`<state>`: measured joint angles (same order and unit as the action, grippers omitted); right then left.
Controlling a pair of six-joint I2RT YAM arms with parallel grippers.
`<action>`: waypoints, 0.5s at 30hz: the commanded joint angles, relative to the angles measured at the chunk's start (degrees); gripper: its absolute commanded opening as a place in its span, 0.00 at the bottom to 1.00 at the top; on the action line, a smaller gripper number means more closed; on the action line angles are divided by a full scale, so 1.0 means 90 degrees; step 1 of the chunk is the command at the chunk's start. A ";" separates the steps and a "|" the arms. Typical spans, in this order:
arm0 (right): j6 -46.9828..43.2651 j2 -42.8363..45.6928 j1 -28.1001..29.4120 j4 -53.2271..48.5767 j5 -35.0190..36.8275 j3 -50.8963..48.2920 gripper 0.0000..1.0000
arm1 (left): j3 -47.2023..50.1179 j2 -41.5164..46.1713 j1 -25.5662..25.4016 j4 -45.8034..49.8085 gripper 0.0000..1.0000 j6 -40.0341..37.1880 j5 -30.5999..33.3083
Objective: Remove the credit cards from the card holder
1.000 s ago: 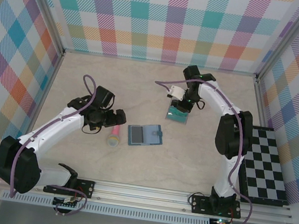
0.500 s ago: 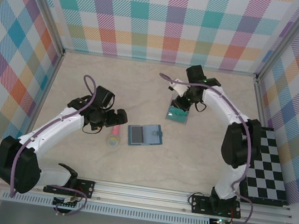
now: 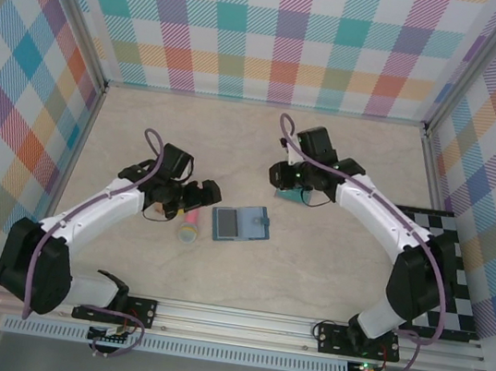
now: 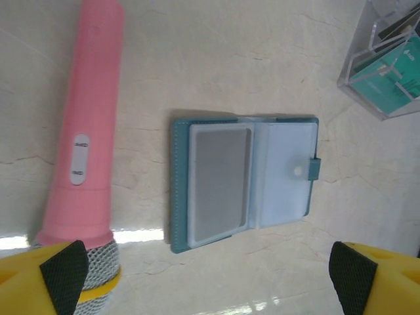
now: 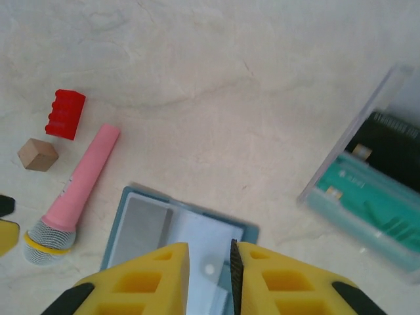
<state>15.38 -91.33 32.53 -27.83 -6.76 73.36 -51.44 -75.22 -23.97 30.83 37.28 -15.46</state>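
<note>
Left claw (image 4: 210, 283) wide, right claw (image 5: 210, 279) narrow, both empty. Unpinned card holder (image 4: 282, 177) may slide when grey card (image 4: 219, 177) gets pulled.

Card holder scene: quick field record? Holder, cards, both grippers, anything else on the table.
card holder: lying open, grey card in one pocket
clear tray: holds teal card and black card
left gripper: open wide, empty
right gripper: narrow gap, nothing held
other: pink toy microphone, red block, wooden cube
</note>
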 commanded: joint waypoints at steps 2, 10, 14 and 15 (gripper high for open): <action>0.1478 -0.0264 0.0171 0.0272 -0.0352 -0.0524 0.26 | 0.0043 -0.0282 -0.0235 -0.0558 0.94 0.0386 -0.0517; 0.1952 -0.0854 0.0496 0.0517 -0.0503 -0.0785 0.39 | 0.0069 -0.0934 -0.0700 -0.1083 0.87 0.0938 -0.0538; 0.2077 -0.1152 0.0545 0.0443 -0.0318 -0.0735 0.43 | 0.0120 -0.1205 -0.0726 -0.1178 0.84 0.1024 -0.0378; 0.2081 -0.1210 0.0546 0.0410 -0.0277 -0.0721 0.44 | 0.0120 -0.1244 -0.0731 -0.1190 0.83 0.1048 -0.0372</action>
<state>31.81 -100.99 37.30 -24.67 -9.85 66.22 -51.00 -85.52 -30.33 21.80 44.99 -19.44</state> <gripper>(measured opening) 0.434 0.839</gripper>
